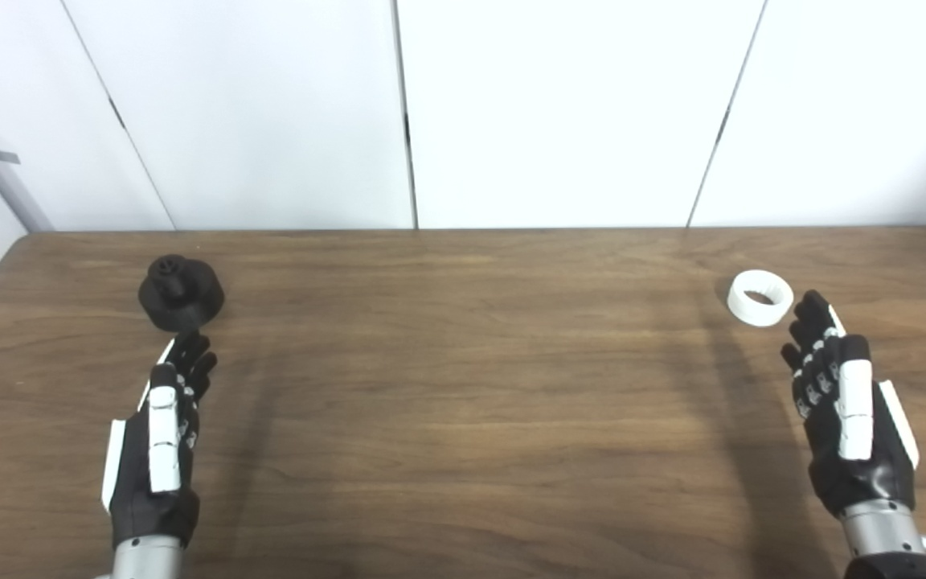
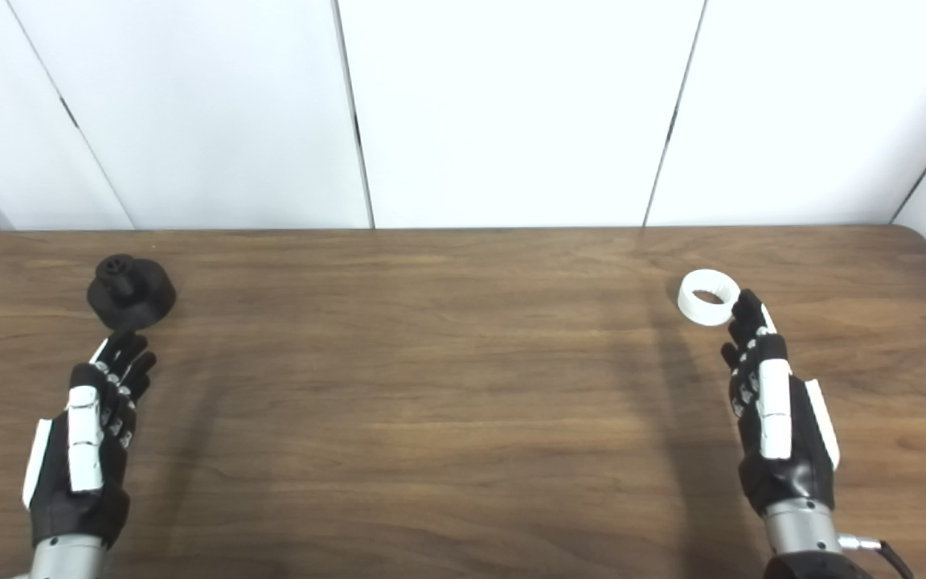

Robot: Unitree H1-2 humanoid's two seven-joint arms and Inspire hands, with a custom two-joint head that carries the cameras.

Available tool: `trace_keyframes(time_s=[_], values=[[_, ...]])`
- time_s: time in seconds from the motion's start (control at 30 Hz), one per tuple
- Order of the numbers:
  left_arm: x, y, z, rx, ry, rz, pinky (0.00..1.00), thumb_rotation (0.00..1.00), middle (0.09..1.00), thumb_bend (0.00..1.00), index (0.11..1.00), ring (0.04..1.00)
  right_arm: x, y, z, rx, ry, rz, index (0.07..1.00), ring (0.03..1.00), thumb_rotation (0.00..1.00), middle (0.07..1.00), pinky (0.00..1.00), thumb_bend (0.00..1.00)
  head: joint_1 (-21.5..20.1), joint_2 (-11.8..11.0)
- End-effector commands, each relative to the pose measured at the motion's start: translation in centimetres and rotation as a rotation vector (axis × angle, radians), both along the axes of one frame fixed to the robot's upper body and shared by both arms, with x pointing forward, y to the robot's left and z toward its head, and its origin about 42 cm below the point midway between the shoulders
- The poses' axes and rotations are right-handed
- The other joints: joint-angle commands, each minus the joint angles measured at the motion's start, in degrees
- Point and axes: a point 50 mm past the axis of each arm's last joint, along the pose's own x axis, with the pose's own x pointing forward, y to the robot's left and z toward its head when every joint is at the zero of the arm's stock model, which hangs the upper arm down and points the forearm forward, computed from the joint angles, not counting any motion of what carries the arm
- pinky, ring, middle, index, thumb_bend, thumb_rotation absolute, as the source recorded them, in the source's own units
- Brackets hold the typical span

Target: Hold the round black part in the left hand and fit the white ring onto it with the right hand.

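The round black part point(image 1: 181, 293) stands on the wooden table point(image 1: 463, 386) at the far left, a disc with a short hub on top. My left hand point(image 1: 161, 438) hovers just in front of it, fingers stretched out, open and empty, its fingertips point(image 1: 190, 346) close to the part's near edge. The white ring point(image 1: 760, 297) lies flat at the far right. My right hand point(image 1: 845, 410) is open and empty just in front of it, its fingertips point(image 1: 813, 310) right beside the ring's near right edge.
White wall panels point(image 1: 463, 112) stand behind the table's far edge. The table's rounded right corner point(image 2: 913, 233) shows in the right eye view. Bare wood lies between the two hands.
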Motion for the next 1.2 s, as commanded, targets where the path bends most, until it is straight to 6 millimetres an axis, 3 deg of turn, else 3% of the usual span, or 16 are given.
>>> trace_keyframes(time_s=[0.0, 0.47, 0.7, 0.83, 1.07, 1.17], values=[[-1.5, -0.1, 0.2, 0.012, -0.007, 0.012, 0.97, 0.97, 0.928, 0.58, 0.914, 0.927, -2.3, -0.5, -0.5, -0.018, 0.022, -0.003, 0.976, 1.000, 1.00, 0.988, 1.00, 0.56, -0.02, 0.04], [-1.5, -0.2, 0.0, 0.014, -0.015, 0.008, 0.99, 0.97, 0.930, 0.56, 0.914, 0.929, -2.3, -0.5, -0.5, -0.017, 0.022, 0.001, 0.979, 1.000, 1.00, 0.988, 1.00, 0.57, 1.19, -0.81], [-1.8, -0.9, -0.5, 0.008, -0.012, 0.010, 0.97, 0.99, 0.921, 0.52, 0.916, 0.921, -2.5, -1.2, -0.7, -0.024, 0.017, 0.005, 0.991, 1.000, 1.00, 0.995, 1.00, 0.56, 7.04, -2.68], [-1.9, -1.3, -1.0, 0.030, -0.003, 0.010, 0.98, 0.98, 0.917, 0.55, 0.896, 0.915, -2.6, -1.6, -0.8, -0.034, 0.018, 0.009, 0.996, 1.000, 1.00, 1.000, 1.00, 0.58, 11.36, -4.71], [-1.9, -2.4, -1.8, 0.024, -0.008, 0.010, 0.96, 0.95, 0.917, 0.54, 0.909, 0.907, -2.6, -2.1, -1.1, -0.034, 0.018, 0.014, 0.987, 1.000, 1.00, 0.991, 1.00, 0.67, 16.54, -8.15], [-1.9, -2.8, -2.1, 0.019, -0.002, 0.012, 0.96, 0.93, 0.915, 0.55, 0.908, 0.903, -2.6, -2.3, -1.4, -0.046, 0.012, 0.019, 0.973, 0.982, 1.00, 0.976, 1.00, 0.61, 17.71, -9.56]])
